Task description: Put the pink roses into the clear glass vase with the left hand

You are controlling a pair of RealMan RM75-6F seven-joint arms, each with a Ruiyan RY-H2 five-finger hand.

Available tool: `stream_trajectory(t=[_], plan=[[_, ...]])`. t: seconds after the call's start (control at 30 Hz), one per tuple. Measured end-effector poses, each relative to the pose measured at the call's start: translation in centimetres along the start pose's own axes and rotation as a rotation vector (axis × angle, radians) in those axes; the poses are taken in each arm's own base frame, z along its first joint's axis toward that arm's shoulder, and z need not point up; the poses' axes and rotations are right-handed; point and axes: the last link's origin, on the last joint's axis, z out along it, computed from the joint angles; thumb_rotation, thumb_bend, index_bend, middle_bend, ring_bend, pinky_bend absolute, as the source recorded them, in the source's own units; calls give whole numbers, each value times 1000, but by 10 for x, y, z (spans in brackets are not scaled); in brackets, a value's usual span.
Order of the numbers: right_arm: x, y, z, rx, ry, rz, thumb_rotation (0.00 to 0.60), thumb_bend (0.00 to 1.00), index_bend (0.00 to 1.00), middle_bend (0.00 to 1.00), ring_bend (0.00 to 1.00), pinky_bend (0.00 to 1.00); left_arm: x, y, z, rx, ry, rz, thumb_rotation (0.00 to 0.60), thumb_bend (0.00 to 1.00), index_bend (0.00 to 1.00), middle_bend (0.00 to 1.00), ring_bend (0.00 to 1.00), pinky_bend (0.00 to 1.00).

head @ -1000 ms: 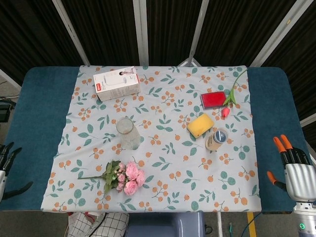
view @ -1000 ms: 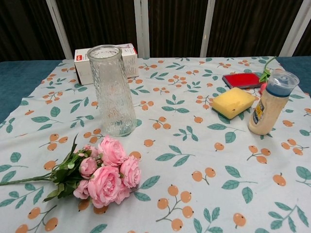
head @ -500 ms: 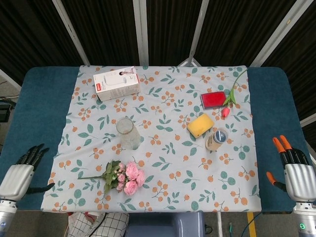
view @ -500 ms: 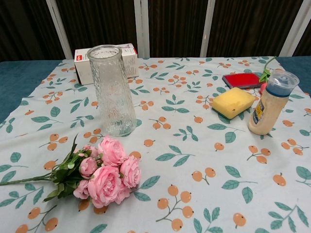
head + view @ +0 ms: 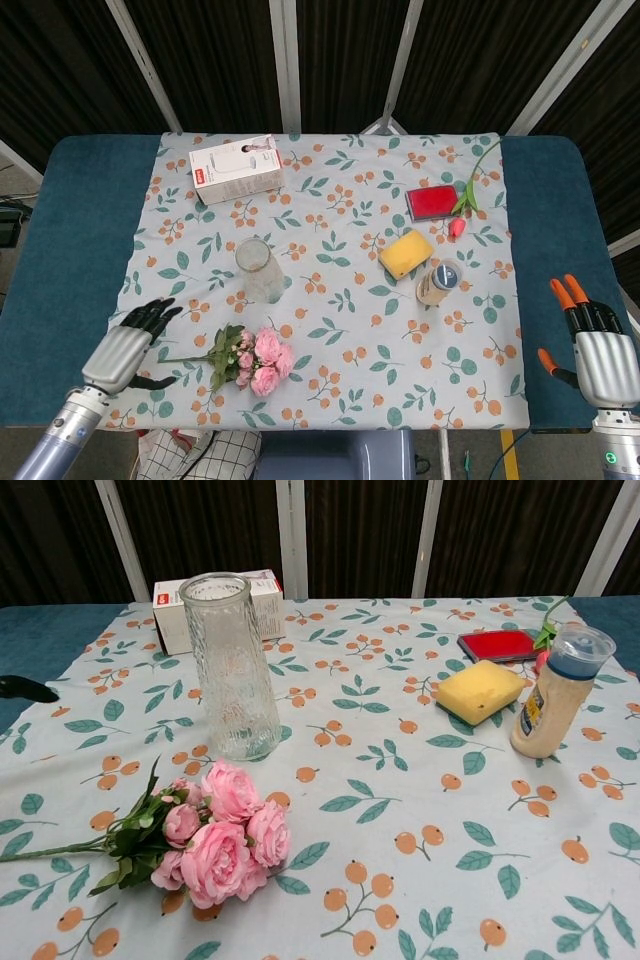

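Since half a second ago, the left hand [image 5: 125, 346] has come in from the table's left edge and now sits over the flowery tablecloth [image 5: 340, 260], just beside the green stem end of the bunch of pink roses [image 5: 250, 360]. Nothing else has moved.

From the head view, the left hand's dark fingers [image 5: 152, 313] are spread apart and hold nothing. The pink roses lie flat on the cloth near the front edge, blooms to the right and stem to the left. The clear glass vase [image 5: 258, 269] stands upright a little behind them, apart from them. The right hand [image 5: 598, 350] hangs off the right side over the blue table [image 5: 70, 230]. Its orange-tipped fingers point up, spread, with nothing in them. Farther back lie a white cardboard box [image 5: 237, 168], a flat red case [image 5: 432, 202], a yellow sponge [image 5: 405, 253], a small blue-capped bottle [image 5: 438, 282] and a single red tulip [image 5: 462, 205].

From the chest view, the pink roses [image 5: 215, 830] lie in front of the tall clear glass vase [image 5: 231, 666], near it but not touching. A dark fingertip [image 5: 25, 689] of the left hand pokes in at the left edge. The white box [image 5: 220, 605] sits behind the vase. The yellow sponge [image 5: 481, 691], red case [image 5: 498, 645] and bottle [image 5: 556, 692] are on the right.
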Motion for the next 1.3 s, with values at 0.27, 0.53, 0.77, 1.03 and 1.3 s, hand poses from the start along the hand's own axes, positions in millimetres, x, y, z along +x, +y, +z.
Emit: stream_trajectory(t=[0.27,0.53,0.77,1.03,1.3], plan=[[1,1,0,-1,3,7,600,268,107,71,177,179,-17,27,14,-54,-12,-7,600,68,97,5,0,102],[2,3,0,-4,-1,15,600,268,107,71,177,170,-38,43,26,-57,3,11,600,53,93,6,0,102],[1,4,1,-5,-5,24,600,268,107,71,177,170,-58,59,34,-50,24,27,600,44,93,19,0,102],[3,5,0,-4,2,29,600,268,107,71,177,169,-71,77,40,-55,60,19,600,38,93,20,0,105],[4,6,0,-7,4,39,600,269,107,70,177,169,-82,92,45,-62,60,38,600,48,93,67,21,191]])
